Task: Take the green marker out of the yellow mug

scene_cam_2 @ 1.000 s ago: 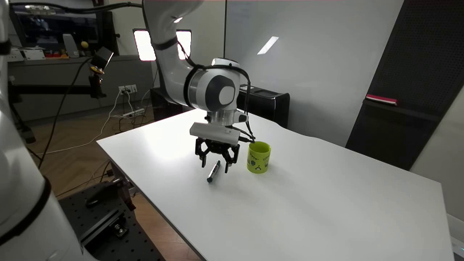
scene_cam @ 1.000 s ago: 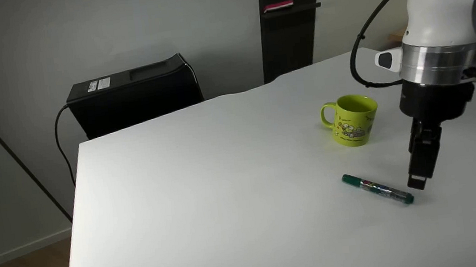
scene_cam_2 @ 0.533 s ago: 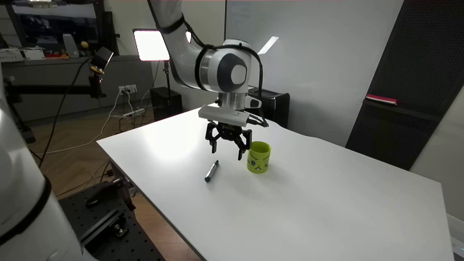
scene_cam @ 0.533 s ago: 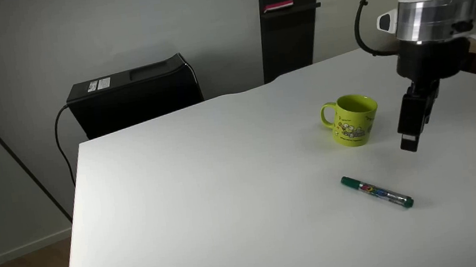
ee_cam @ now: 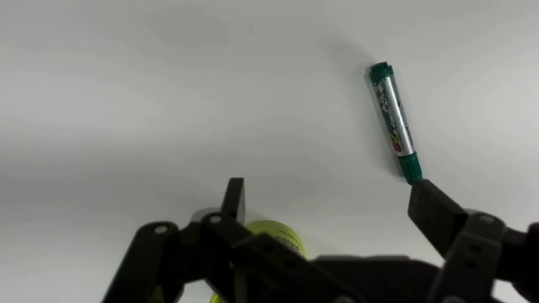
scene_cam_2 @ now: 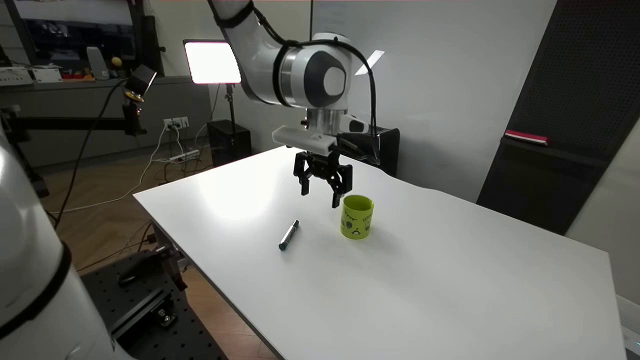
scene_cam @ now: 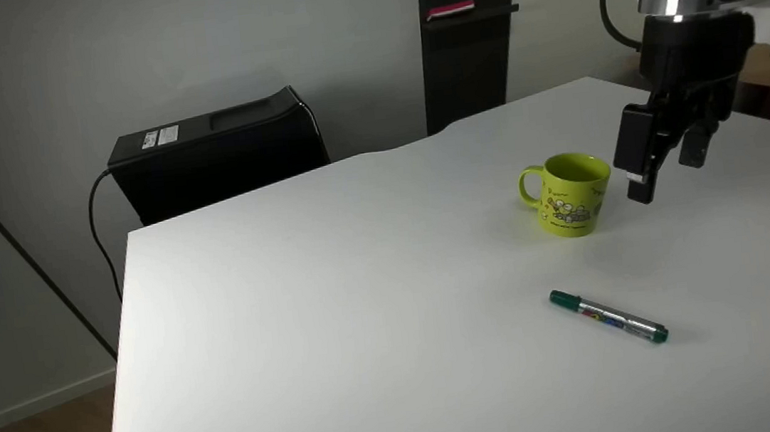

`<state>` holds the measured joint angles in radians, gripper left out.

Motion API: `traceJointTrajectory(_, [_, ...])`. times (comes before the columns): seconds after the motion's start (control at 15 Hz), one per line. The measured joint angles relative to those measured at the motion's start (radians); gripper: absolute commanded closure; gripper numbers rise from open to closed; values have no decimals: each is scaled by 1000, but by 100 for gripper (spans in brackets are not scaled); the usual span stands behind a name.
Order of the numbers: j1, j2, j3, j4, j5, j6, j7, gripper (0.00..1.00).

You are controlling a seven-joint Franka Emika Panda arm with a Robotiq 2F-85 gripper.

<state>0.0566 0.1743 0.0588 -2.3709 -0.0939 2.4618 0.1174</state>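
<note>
In wrist view, the pincer (ee_cam: 327, 185) mostly hides the yellow mug (ee_cam: 273, 229).

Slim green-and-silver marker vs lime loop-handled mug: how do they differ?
Pose: the slim green-and-silver marker lies on its side; the lime loop-handled mug stands upright.
Shape: the marker is narrow; the mug is wide and hollow.
Colour: the marker has a silver barrel between green ends; the mug is lime with darker print.
Shared: both rest on the white tabletop.

In an exterior view, beyond the flat white desk (scene_cam: 333, 336): boxy black device (scene_cam: 225, 160), ten o'clock; red-and-white slab (scene_cam: 450, 9), one o'clock.
</note>
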Motion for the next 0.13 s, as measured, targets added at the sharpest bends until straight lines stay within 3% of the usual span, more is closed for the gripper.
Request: traceJointTrajectory(0.13, [0, 0, -1, 0, 0, 0, 7, 0])
